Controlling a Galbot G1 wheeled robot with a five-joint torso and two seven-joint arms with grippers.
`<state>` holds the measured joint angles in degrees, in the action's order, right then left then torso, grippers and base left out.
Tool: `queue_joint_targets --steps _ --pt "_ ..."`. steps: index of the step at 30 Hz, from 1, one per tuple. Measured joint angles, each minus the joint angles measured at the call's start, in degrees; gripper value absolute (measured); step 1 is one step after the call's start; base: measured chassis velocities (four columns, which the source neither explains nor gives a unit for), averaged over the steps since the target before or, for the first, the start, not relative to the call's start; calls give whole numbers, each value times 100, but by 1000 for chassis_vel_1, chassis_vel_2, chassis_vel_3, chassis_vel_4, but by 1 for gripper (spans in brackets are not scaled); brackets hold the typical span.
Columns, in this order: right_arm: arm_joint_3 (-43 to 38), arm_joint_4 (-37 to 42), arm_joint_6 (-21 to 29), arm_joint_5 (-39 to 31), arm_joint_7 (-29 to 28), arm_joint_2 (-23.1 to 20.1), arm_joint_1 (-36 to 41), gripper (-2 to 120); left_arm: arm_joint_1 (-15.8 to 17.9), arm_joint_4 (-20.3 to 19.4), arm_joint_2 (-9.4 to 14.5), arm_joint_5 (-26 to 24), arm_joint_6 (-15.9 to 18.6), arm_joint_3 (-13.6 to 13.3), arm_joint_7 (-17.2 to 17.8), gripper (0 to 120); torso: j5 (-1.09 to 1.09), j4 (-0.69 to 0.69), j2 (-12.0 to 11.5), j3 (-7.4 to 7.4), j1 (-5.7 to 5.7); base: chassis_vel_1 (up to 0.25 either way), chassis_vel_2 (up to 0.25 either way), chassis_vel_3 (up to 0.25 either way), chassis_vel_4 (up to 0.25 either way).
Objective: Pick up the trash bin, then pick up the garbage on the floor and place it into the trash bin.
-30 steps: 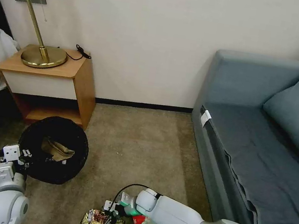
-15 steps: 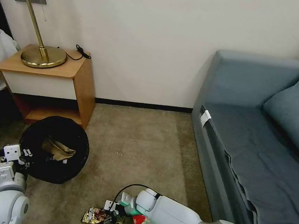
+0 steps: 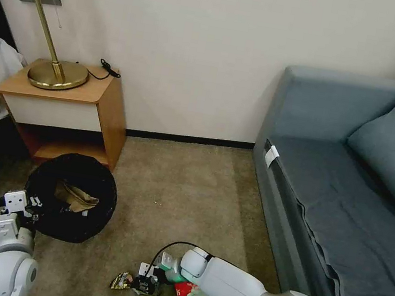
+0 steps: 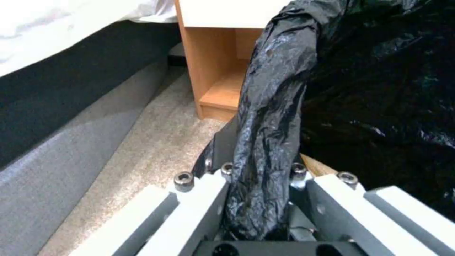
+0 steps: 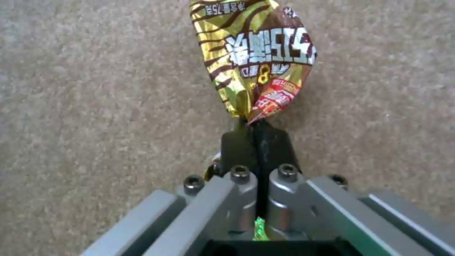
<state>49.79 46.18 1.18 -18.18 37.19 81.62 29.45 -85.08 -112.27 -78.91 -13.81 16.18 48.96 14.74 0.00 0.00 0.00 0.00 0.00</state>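
Black-lined trash bin [image 3: 71, 196] holds crumpled brown paper [image 3: 77, 197]; gold snack wrapper [image 5: 258, 58] lies pinched on carpet.

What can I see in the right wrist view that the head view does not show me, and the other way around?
Right wrist view alone: the printed lettering on the gold-and-brown snack wrapper, and the right end effector shut on the wrapper's middle.

Head view alone: the trash bin with brown paper inside, gripped at its rim by the left end effector; a red-and-white packet beside the right arm; the nightstand, lamp and sofa.

Both: the wrapper, the right end effector and the carpet.
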Motion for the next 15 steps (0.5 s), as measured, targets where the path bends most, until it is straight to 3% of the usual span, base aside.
queue_joint_targets --steps 15 --pt "-1149 -45 -87 55 117 141 -103 0 -52 39 34 -23 -65 51 -24 2 0 0 0 0 0 0 0 0 0"
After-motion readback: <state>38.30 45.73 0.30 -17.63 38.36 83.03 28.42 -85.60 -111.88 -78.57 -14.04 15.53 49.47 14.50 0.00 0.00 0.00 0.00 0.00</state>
